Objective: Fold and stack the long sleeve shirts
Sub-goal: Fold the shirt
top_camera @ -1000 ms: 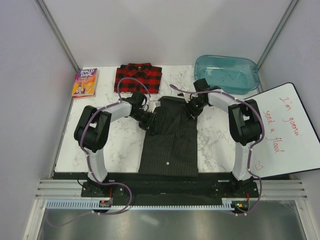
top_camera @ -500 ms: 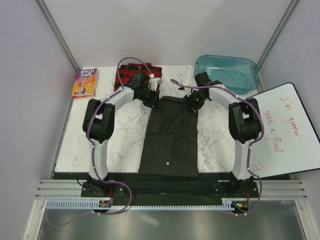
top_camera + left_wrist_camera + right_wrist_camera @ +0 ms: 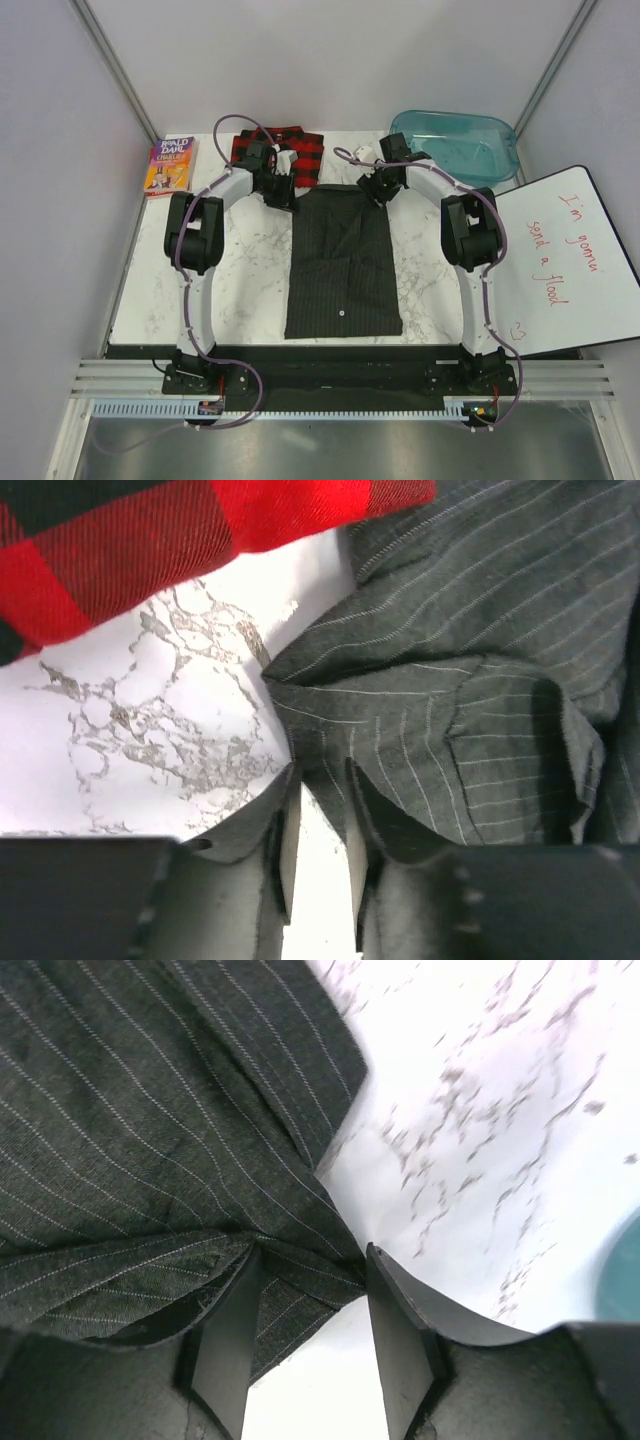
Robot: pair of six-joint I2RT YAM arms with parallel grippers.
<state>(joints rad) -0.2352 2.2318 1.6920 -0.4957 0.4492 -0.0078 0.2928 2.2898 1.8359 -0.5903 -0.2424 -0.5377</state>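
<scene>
At the far left corner of the table (image 3: 240,290) a book (image 3: 171,166) is lying flat, well apart from the work. Just right of it, along the far edge, the plaid shirt (image 3: 305,152) is sitting already folded into a compact square, with nothing stacked on it.

The left gripper (image 3: 320,780) is reaching in just beside that plaid square. Its jaws are standing narrowly apart and holding nothing, just over the left shoulder corner of the charcoal shirt (image 3: 343,265). This shirt is lying in the middle of the table as a long, narrow panel. Its sleeves are already tucked in, its collar end is pointing to the far edge and its hem is nearing the front edge. The collar end is lying just beside the plaid shirt without overlapping it.

The right gripper (image 3: 308,1255) is matching this at the right shoulder corner. Its jaws are standing wider, with a thick bunch of striped cloth spanning the gap, but it is not grasping the shirt either.

Judging from this, the lengthwise fold of the charcoal shirt is in hand. The next move is likely calling for both arms to come away from the shoulders, leaving the panel lying lengthwise.

At the far right corner a tub (image 3: 455,145) is sitting, and a whiteboard (image 3: 560,270) is leaning over the right edge.
</scene>
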